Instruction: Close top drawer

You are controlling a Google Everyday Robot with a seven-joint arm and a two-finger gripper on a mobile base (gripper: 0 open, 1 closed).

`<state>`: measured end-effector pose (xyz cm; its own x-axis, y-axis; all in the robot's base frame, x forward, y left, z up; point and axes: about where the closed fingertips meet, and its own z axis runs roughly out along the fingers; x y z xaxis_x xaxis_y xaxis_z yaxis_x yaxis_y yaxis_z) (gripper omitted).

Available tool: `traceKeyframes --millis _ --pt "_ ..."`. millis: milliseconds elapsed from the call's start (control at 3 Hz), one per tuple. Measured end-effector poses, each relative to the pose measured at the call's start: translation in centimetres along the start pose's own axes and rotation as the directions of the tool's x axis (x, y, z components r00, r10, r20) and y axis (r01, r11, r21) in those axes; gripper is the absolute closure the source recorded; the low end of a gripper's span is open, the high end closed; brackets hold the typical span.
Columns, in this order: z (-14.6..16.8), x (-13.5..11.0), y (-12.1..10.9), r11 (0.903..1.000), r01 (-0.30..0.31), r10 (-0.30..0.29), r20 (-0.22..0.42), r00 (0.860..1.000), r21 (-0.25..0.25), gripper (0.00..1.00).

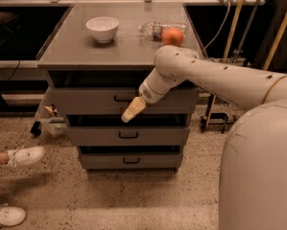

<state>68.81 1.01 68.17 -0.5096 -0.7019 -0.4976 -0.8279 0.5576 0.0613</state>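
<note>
The top drawer (pixel 85 99) is the uppermost of three grey drawers in a grey cabinet. It stands pulled out a little, with a dark gap under the cabinet top. Its small black pull handle (pixel 122 98) sits at the middle of the front panel. My gripper (pixel 132 110) hangs in front of that panel, just below and to the right of the handle, on the end of my white arm, which reaches in from the right.
On the cabinet top (pixel 80 51) stand a white bowl (pixel 102 28), a plastic bottle (pixel 157 28) lying flat and an orange fruit (pixel 173 36). The middle drawer (pixel 128 135) and the bottom drawer (pixel 131 160) lie below. A person's white shoes (pixel 27 155) are on the floor at left.
</note>
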Motion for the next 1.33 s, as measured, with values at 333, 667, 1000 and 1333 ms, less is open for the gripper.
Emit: traceKeyframes --millis 333,667,1000,1333 --pt "0.0 0.0 0.0 1.0 0.0 0.0 0.0 1.0 0.0 0.0" --pt "-0.3 1.1 0.5 0.9998 -0.018 0.018 0.002 1.0 0.002 0.0" --pt "-1.7 5.1 1.9 0.9964 -0.084 0.084 0.011 0.996 0.011 0.0" --pt "-7.2 7.7 4.8 0.9711 -0.233 0.223 0.153 0.963 0.052 0.0"
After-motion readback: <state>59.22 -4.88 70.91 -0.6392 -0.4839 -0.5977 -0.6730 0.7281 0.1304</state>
